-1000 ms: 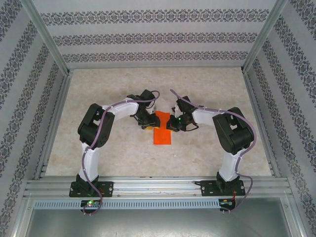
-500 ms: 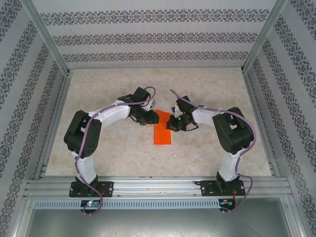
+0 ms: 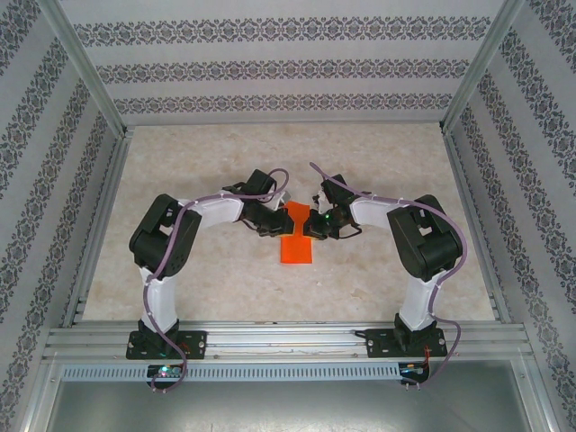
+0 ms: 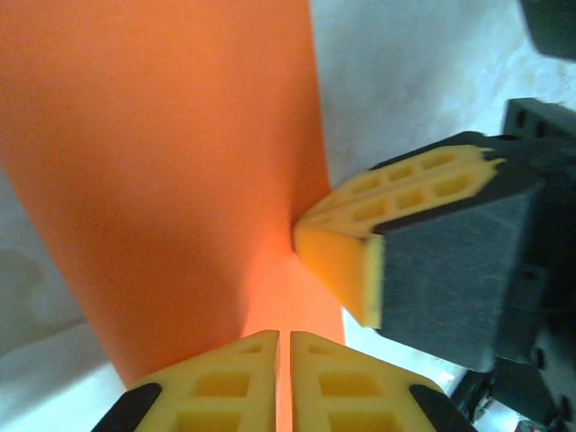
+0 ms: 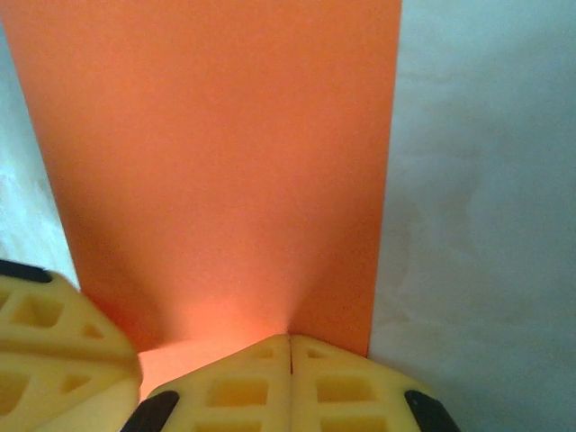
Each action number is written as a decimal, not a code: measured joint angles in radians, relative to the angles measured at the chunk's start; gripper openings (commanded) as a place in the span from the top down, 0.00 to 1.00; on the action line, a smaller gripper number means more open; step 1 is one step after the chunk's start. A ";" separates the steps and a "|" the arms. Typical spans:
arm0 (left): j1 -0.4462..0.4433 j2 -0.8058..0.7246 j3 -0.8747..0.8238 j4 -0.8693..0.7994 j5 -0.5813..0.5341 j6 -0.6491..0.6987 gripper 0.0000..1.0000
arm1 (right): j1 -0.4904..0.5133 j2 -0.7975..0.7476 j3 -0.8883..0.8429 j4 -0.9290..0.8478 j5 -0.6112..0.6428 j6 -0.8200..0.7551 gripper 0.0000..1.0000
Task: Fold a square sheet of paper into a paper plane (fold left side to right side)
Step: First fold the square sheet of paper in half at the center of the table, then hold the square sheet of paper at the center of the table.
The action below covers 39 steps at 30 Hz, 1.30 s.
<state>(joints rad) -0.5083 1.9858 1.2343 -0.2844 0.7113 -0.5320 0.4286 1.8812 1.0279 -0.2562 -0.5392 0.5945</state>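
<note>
Pale beige, mottled stone-look desk (image 3: 387, 162), flat, with aluminium rails (image 3: 270, 340) along its left, right and near edges. One item lies on it: a bright orange-red matte paper sheet (image 3: 298, 247), folded to a narrow strip. It sits near the desk's middle, long side running near to far. Near end flat on the surface. Far end partly covered, can't tell if lifted.

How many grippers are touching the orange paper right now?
2: on the orange paper, the left gripper sits at its left edge and the right gripper at its right edge, the left slightly open, the right shut.
</note>
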 measured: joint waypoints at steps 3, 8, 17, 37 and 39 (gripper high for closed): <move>0.008 0.013 -0.013 0.005 -0.012 0.001 0.89 | 0.000 0.000 0.002 -0.005 0.003 -0.005 1.00; 0.032 0.014 -0.063 0.032 -0.009 -0.003 0.90 | 0.002 0.000 0.006 -0.013 0.014 -0.021 1.00; 0.057 -0.020 -0.130 0.091 0.000 -0.002 0.92 | 0.002 0.002 0.011 -0.021 0.021 -0.026 1.00; -0.001 -0.053 -0.074 0.092 -0.004 0.003 0.93 | 0.002 0.003 0.016 -0.026 0.022 -0.026 1.00; -0.003 -0.030 -0.072 0.092 -0.005 0.001 0.93 | 0.002 0.003 0.016 -0.026 0.021 -0.026 1.00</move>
<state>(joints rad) -0.5110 1.9556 1.1618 -0.1928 0.7067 -0.5312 0.4305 1.8843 1.0435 -0.2817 -0.5179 0.5682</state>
